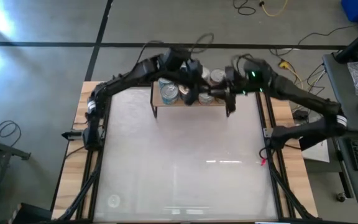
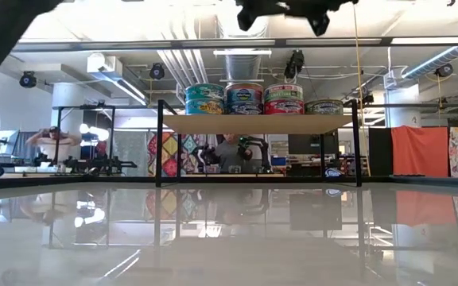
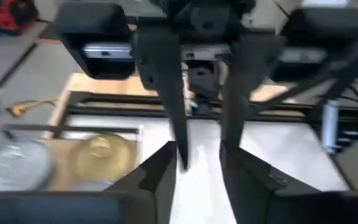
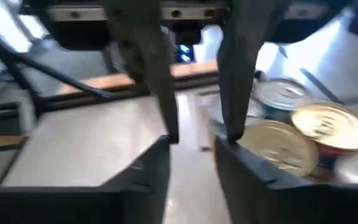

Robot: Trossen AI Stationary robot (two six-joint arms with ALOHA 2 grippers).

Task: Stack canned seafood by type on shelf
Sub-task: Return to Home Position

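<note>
Standing upright, tins (image 2: 243, 98) line shelf (image 2: 253, 124) lengthwise; left pincer (image 3: 197, 155), right pincer (image 4: 191, 149) above, parted, empty.

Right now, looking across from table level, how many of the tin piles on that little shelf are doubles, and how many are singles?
Two-tin stacks: 3
Single tins: 1
Total: 4 piles, 7 tins along the front of the shelf; any tins behind them are hidden.
</note>
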